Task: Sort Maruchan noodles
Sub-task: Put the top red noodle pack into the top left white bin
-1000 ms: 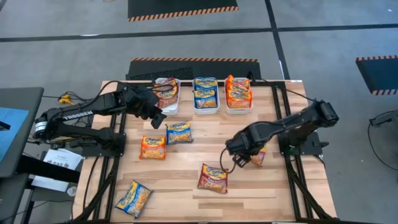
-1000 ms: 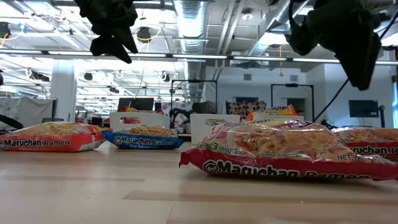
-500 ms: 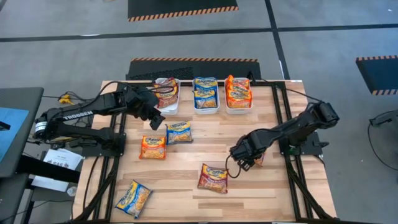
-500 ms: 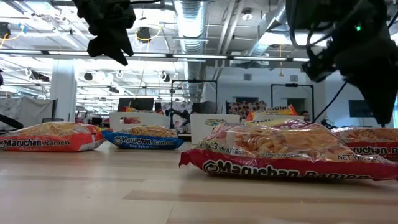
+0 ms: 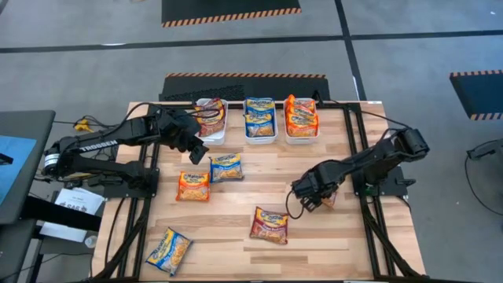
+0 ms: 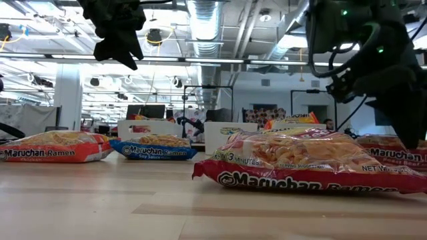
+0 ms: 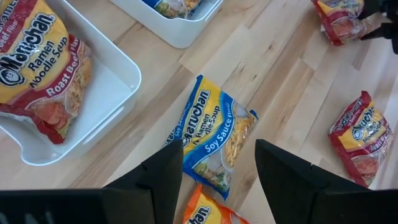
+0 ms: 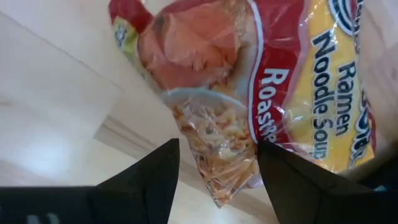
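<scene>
Two arms are seen over a wooden table (image 5: 236, 236) strewn with Maruchan noodles. Only the right wrist view shows how the right gripper (image 8: 217, 177) stands: its fingers are spread wide, lowered over the end of a dark red Roast Beef packet (image 8: 273, 93) lying on the wood, nothing yet clamped. From above, that packet (image 5: 328, 196) is mostly hidden under the arm. In the left wrist view, the left gripper (image 7: 219, 171) is shown open and empty above a blue Soy Sauce packet (image 7: 211, 134), detail lost in the overhead view, where the left gripper (image 5: 196, 149) is placed near the bins. Three white bins are lined along the table's far edge: the left bin (image 5: 221, 135) holds red packets, the middle bin (image 5: 260, 138) blue, the right bin (image 5: 302, 140) orange. Loose packets remain: an orange one (image 5: 193, 186), a red one (image 5: 269, 224), and a blue one (image 5: 168, 250) near the front corner.
</scene>
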